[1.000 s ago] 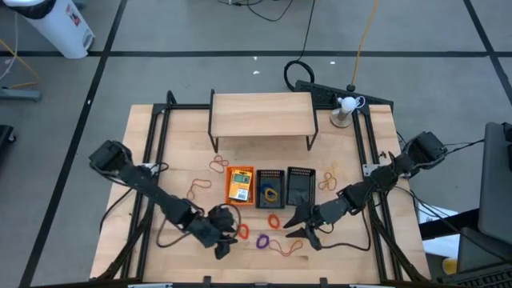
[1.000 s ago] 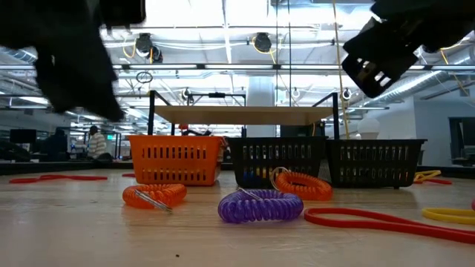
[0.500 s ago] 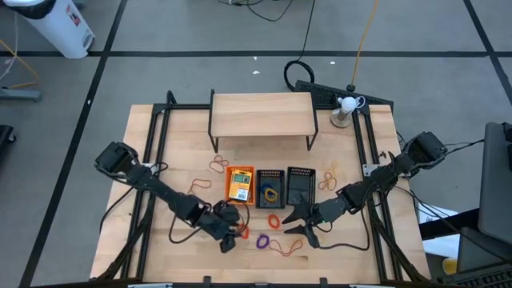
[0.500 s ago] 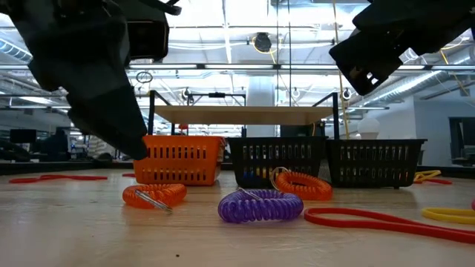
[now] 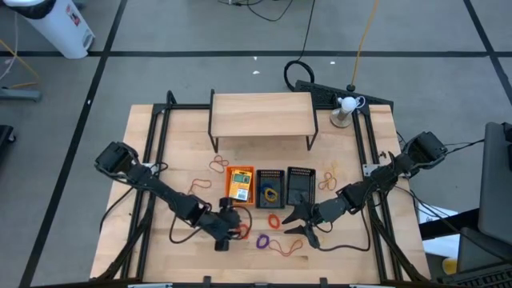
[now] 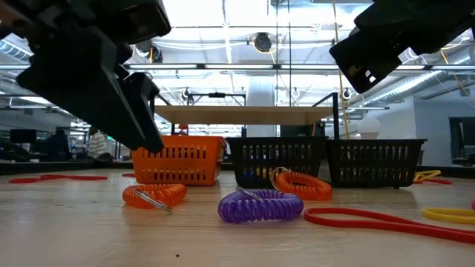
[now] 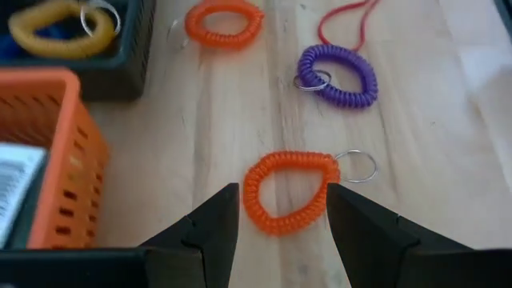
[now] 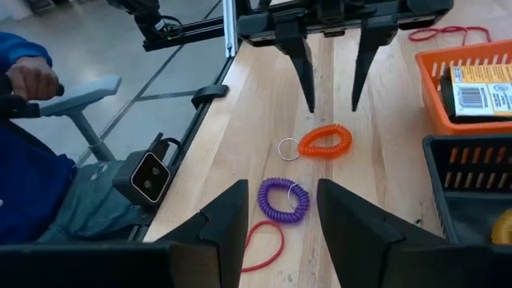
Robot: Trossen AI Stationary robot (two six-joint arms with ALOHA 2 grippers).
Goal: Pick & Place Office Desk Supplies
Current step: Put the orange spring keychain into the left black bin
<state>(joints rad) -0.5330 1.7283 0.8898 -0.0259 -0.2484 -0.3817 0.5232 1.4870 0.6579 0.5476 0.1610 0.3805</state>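
The left pincer (image 5: 232, 233) hangs over the front of the table (image 5: 160, 160), its two fingers (image 7: 210, 232) apart and empty, pointing down at an orange coil band (image 7: 288, 192) that lies flat on the wood between them and below them; from the low view the fingers look clear of the wood, though the gap is hard to judge. A small metal ring (image 7: 358, 166) is fixed to that band. Just beyond it lies a purple coil band (image 7: 340, 74) with its own ring, and past that a second orange coil band (image 7: 224, 22) close to the middle black mesh tray (image 5: 270, 187). A thin red loop (image 6: 386, 221) lies on the wood near the purple band.

The right pincer (image 5: 298, 223) hovers over the same patch from the other side, facing the left one, fingers spread and holding nothing.

Behind the bands three small trays stand in a row. The orange tray (image 5: 239, 185) holds a yellow-and-green crayon box (image 5: 238, 190). The middle black tray holds a yellow coil band (image 7: 60, 30). The other black mesh tray (image 5: 300, 186) stands beside it on the right arm's side. More thin loops lie scattered around the trays. The wooden shelf riser (image 5: 262, 114) stands at the back of the table.

A person in a blue sleeve (image 8: 24, 48) is beside the table in the right wrist view.
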